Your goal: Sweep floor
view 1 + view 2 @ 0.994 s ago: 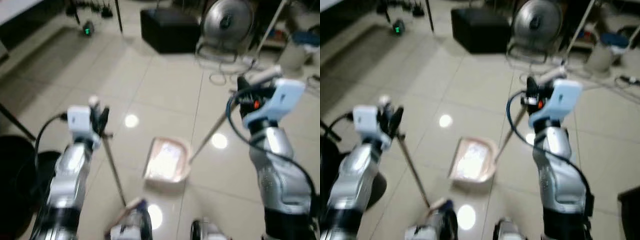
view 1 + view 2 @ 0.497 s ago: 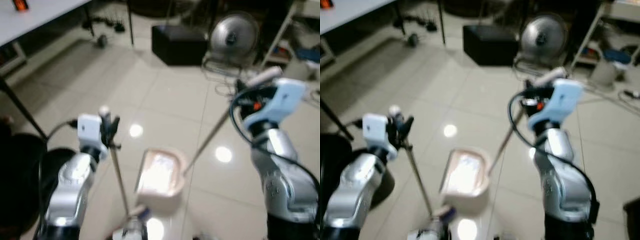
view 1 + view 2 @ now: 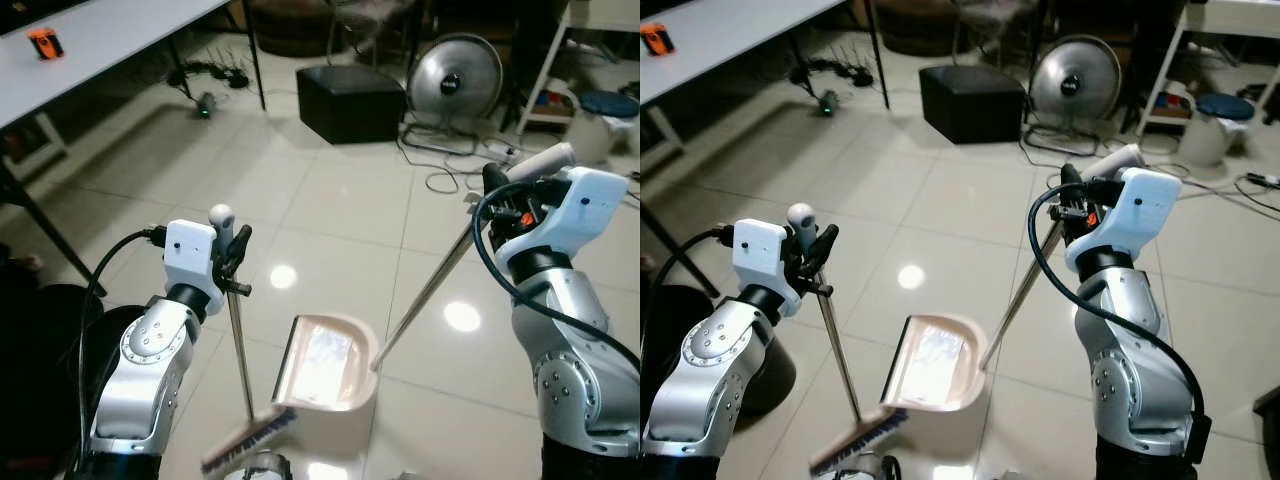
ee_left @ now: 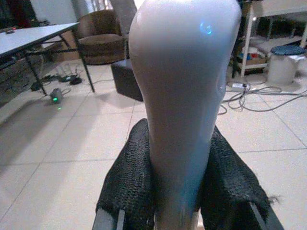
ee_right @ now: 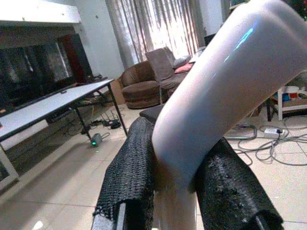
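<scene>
The left gripper (image 3: 232, 250) is clamped on the metal-handled broom (image 3: 238, 345); its bristles rest on the glossy tiled floor (image 3: 330, 200) beside the beige plastic dustpan (image 3: 325, 362). The right gripper (image 3: 492, 182) is clamped on the dustpan's long handle.

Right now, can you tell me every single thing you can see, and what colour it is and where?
broom: one, metal stick with dark bristles, bristles on the floor near the robot's feet, stick held by the left gripper
dustpan: one, pale pink with a long metal handle, just above the floor between the arms
fan: one, silver, on the floor far ahead to the right
box: one, black, on the floor left of the fan
cables: several, pale and dark, on the floor by the fan
table: one, white top with black legs, far left
floor: pale shiny tiles
left gripper: black fingers, shut on the broom
right gripper: black fingers, shut on the dustpan handle
</scene>
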Controlling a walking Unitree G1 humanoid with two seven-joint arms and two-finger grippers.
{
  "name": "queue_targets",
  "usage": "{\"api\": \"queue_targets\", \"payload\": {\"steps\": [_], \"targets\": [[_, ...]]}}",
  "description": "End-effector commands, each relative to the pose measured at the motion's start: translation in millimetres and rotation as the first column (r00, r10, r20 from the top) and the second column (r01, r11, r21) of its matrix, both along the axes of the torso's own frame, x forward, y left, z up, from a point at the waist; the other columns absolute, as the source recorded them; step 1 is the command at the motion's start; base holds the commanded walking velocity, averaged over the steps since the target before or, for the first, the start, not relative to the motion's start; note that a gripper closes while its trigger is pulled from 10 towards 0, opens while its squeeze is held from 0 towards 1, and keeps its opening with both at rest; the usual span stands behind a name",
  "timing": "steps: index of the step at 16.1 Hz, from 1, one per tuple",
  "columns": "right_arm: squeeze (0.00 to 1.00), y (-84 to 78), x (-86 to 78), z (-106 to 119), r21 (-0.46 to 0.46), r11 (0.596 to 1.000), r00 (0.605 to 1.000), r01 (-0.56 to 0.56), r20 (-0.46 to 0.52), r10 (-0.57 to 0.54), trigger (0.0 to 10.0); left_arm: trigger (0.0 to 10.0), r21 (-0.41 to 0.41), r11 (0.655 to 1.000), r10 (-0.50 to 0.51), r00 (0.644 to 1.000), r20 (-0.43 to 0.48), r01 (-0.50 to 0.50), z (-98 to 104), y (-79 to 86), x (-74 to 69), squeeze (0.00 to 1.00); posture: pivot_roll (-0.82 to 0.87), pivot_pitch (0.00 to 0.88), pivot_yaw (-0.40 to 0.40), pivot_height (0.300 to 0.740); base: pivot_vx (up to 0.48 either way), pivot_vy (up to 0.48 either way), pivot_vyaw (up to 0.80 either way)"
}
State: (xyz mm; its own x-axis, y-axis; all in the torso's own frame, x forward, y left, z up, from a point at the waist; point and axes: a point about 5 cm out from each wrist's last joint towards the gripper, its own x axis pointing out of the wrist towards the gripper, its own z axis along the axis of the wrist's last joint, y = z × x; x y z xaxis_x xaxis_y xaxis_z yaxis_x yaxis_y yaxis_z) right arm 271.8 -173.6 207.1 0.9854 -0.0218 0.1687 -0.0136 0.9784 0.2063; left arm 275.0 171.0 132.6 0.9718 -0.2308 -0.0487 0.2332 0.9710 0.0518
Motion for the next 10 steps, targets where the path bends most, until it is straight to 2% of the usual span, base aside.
{"api": "queue_targets", "payload": {"steps": [1,5,7,10], "targets": [[0.00,-2.7,-2.9,11.5,-0.004,1.000,0.999,0.009,0.047,-0.009,10.0,10.0,-0.019,1.000,-0.001,1.000,0.012,0.001,6.3,-1.6,0.2,0.00,-0.06,0.027,0.069,0.740,0.000,0.000,0.00],[0.00,-0.5,-1.8,13.6,-0.013,1.000,0.999,-0.017,0.040,0.017,10.0,10.0,-0.007,1.000,0.019,1.000,0.011,-0.019,8.1,0.5,-1.3,0.00,-0.06,0.024,0.050,0.740,0.000,0.000,0.00],[0.00,1.5,1.8,19.1,-0.025,0.999,0.998,-0.033,0.043,0.034,10.0,10.0,-0.010,0.998,0.061,0.998,0.011,-0.061,8.3,5.3,-2.7,0.00,-0.05,0.028,0.040,0.740,0.000,0.000,0.00],[0.00,3.6,5.4,25.7,-0.021,0.999,0.997,-0.047,0.056,0.048,10.0,10.0,-0.004,0.997,0.073,0.997,0.007,-0.073,8.5,7.6,-4.3,0.00,-0.05,0.030,0.035,0.740,0.000,0.000,0.80]]}}
